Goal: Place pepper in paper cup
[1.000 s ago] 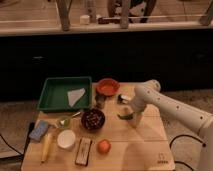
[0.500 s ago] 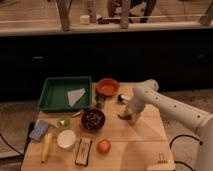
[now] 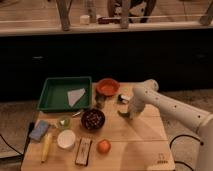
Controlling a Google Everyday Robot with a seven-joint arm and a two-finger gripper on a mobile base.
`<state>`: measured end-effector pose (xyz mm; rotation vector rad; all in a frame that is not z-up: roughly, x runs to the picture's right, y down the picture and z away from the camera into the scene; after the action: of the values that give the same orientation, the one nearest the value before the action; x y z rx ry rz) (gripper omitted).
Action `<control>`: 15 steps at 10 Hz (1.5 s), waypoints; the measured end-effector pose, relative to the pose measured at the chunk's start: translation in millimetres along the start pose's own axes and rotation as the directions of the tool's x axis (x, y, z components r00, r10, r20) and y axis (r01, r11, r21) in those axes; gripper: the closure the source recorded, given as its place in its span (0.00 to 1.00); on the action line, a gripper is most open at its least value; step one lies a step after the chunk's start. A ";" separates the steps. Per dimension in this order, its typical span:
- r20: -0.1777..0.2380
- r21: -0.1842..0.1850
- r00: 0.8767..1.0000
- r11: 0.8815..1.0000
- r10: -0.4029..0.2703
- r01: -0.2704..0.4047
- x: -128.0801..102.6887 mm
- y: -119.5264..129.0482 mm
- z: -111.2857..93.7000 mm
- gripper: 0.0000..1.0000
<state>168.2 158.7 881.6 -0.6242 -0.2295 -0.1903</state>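
Pepper [image 3: 124,114], a small slim green sliver, sits at the tip of our tool [image 3: 128,115], low over the counter [image 3: 137,146] right of the dark bowl [image 3: 93,119]; we cannot tell whether the tool grips it

On my feed a light wooden table [image 3: 140,144] stands on a grey-brown floor [image 3: 17,112]. Behind it runs a long dark front [image 3: 100,55] under a pale ledge [image 3: 45,27] — furniture legs [image 3: 64,15] rise above. The light is warm and dim. The gripper [image 3: 127,114] hangs over the table's right half.
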 end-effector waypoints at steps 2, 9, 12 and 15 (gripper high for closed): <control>-0.012 0.006 1.000 1.000 -0.025 0.025 -5.1 -5.7 -18.9 0.96; -0.032 0.019 0.995 0.995 -0.098 0.098 -21.4 -12.1 -47.5 0.96; -0.036 0.027 0.991 0.991 -0.131 0.132 -29.3 -12.6 -57.1 0.96; -0.038 0.039 0.986 0.985 -0.165 0.167 -31.8 -9.2 -70.5 0.96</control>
<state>146.4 112.7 822.6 -0.5594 -0.2512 -0.3558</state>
